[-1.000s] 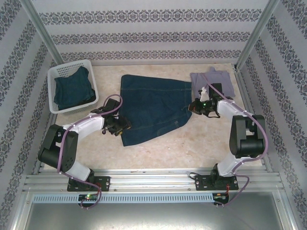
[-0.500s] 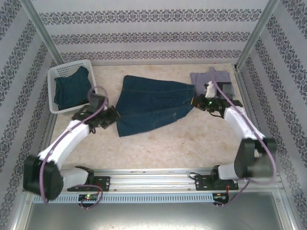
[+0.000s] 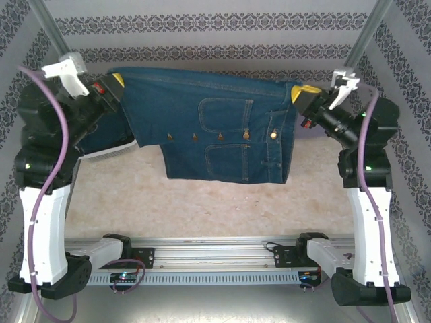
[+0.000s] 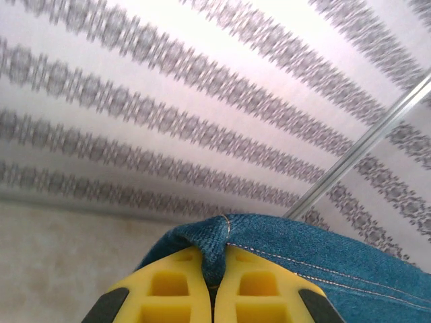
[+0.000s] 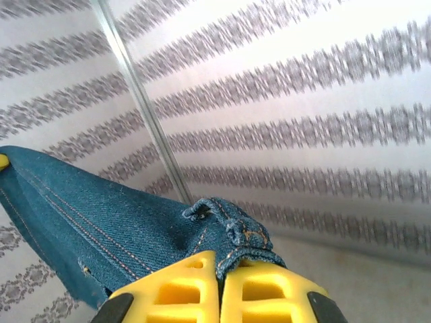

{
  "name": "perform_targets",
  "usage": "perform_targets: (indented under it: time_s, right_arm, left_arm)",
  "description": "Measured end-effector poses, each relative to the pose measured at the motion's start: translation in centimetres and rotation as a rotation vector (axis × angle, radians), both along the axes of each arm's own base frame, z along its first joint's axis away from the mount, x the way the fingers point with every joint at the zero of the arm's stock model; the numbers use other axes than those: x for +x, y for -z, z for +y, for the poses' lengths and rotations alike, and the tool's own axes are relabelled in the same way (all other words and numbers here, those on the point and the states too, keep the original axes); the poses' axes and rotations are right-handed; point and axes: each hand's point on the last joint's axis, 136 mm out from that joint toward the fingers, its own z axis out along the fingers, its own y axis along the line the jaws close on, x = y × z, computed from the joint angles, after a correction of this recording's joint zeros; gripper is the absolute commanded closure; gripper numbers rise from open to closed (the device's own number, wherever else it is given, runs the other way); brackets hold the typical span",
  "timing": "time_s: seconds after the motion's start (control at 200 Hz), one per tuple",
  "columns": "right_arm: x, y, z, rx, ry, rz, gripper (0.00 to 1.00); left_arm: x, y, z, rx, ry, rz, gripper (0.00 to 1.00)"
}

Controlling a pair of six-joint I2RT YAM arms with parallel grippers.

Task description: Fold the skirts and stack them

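- Now, top view: a second ago the denim skirt lay flat on the table between two low arms. Both arms have since risen, and the denim skirt [image 3: 215,128] is stretched in the air from the left claw [image 3: 116,84] to the right claw [image 3: 298,94]. It hangs below the line between them with its pockets facing the camera.
- Under the left claw a strip of the white basket [image 3: 111,153] shows. Just below the right claw there is a sliver of what looks like the lavender skirt [image 3: 311,132]. The table [image 3: 202,208] lies bare beneath the hanging cloth.
- Left wrist view: the left claw [image 4: 213,279] has its yellow fingers pressed together on a stitched corner of the denim. The cloth runs off to the claw's right.
- Right wrist view: the right claw [image 5: 217,272] is clamped on a bunched corner of denim that carries a loop. The cloth runs off to the claw's left.
- For the task, I judge this a lift to spread the garment out before laying it down square. No fold is made yet, and nothing is stacked. Both bites are small and sit at the corners, so a slip is the risk.
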Motion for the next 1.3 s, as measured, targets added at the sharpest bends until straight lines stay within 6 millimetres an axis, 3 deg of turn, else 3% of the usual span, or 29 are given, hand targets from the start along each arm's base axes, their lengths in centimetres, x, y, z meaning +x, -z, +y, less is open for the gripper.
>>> perform_targets:
  time_s: [0.075, 0.225, 0.325, 0.455, 0.545, 0.595, 0.644, 0.674, 0.714, 0.739, 0.744, 0.764, 0.804, 0.909, 0.949, 0.984, 1.024, 1.074, 1.094, 1.114, 1.174, 1.184, 1.209, 1.304]
  right_arm:
    - [-1.7, -1.4, 0.2, 0.01, -0.017, -0.053, 1.0]
    - [-4.4, -2.1, 1.1, 0.027, -0.069, -0.099, 1.0]
    - [-4.9, -0.4, 1.6, 0.034, -0.09, -0.074, 1.0]
    - [-2.0, 3.8, 2.0, 0.04, -0.097, 0.032, 1.0]
    - [2.7, 8.1, 2.3, 0.038, -0.082, 0.161, 1.0]
    - [5.6, 10.5, 2.4, 0.031, -0.063, 0.233, 1.0]
    - [8.8, 13.5, 2.5, 0.017, -0.037, 0.308, 1.0]
    - [11.3, 16.3, 2.5, 0.004, -0.017, 0.375, 1.0]
    - [14.0, 19.4, 2.4, -0.011, 0.008, 0.45, 1.0]
    - [15.9, 22.0, 2.4, -0.024, 0.024, 0.51, 1.0]
    - [16.3, 22.4, 2.3, -0.026, 0.029, 0.522, 1.0]
    - [17.5, 23.9, 2.3, -0.032, 0.04, 0.557, 1.0]
    - [20.0, 27.4, 2.1, -0.045, 0.065, 0.631, 1.0]
    - [25.0, 35.7, 1.6, -0.073, 0.111, 0.806, 1.0]
    - [26.0, 37.4, 1.5, -0.081, 0.123, 0.841, 1.0]
    - [27.0, 39.3, 1.2, -0.089, 0.137, 0.884, 0.88]
    - [27.9, 40.4, 1.0, -0.095, 0.148, 0.914, 0.75]
    - [28.8, 40.8, 0.8, -0.098, 0.164, 0.926, 0.63]
    - [29.1, 40.8, 0.6, -0.098, 0.173, 0.928, 0.57]
    - [29.3, 40.6, 0.5, -0.097, 0.185, 0.929, 0.41]
    - [29.6, 39.8, 0.2, -0.104, 0.206, 0.919, 0.16]
    - [29.6, 39.6, 0.1, -0.105, 0.214, 0.916, 0.07]
    - [29.6, 39.2, -0.1, -0.107, 0.224, 0.91, 0.02]
    - [28.2, 37.4, -1.3, -0.131, 0.292, 0.906, 0.02]
  left_arm:
    - [-1.2, -1.6, 0.1, 0.018, 0.002, -0.047, 1.0]
    - [-3.0, -1.4, 0.5, 0.04, -0.01, -0.032, 1.0]
    - [-4.3, -0.7, 0.8, 0.042, -0.018, -0.011, 1.0]
    - [-3.4, 1.3, 0.9, 0.048, -0.03, 0.047, 1.0]
    - [0.4, 4.7, 1.1, 0.065, -0.059, 0.156, 1.0]
    - [3.8, 7.1, 1.1, 0.077, -0.077, 0.229, 1.0]
    - [8.5, 10.4, 1.2, 0.099, -0.095, 0.317, 1.0]
    - [10.8, 12.0, 1.3, 0.109, -0.104, 0.349, 1.0]
    - [15.4, 16.1, 1.3, 0.132, -0.116, 0.427, 1.0]
    - [17.0, 17.6, 1.4, 0.14, -0.121, 0.45, 1.0]
    - [18.4, 19.6, 1.4, 0.149, -0.124, 0.49, 1.0]
    - [19.4, 20.9, 1.4, 0.155, -0.123, 0.513, 1.0]
    - [22.8, 25.8, 1.5, 0.179, -0.131, 0.598, 1.0]
    - [28.4, 35.9, 1.4, 0.214, -0.129, 0.758, 1.0]
    - [29.7, 38.9, 1.4, 0.223, -0.127, 0.799, 0.88]
    - [30.5, 41.1, 1.4, 0.234, -0.128, 0.83, 0.81]
    - [31.4, 42.5, 1.5, 0.239, -0.135, 0.845, 0.79]
    - [32.5, 43.2, 1.6, 0.243, -0.143, 0.842, 0.69]
    - [32.9, 43.1, 1.6, 0.243, -0.144, 0.838, 0.6]
    - [33.4, 42.9, 1.6, 0.245, -0.143, 0.831, 0.49]
    - [34.6, 41.4, 1.4, 0.226, -0.141, 0.792, 0.12]
    - [34.6, 41.1, 1.4, 0.224, -0.137, 0.789, 0.09]
    - [35.0, 40.1, 1.3, 0.217, -0.131, 0.771, 0.01]
    - [34.8, 36.1, 0.5, 0.204, -0.112, 0.711, 0.0]
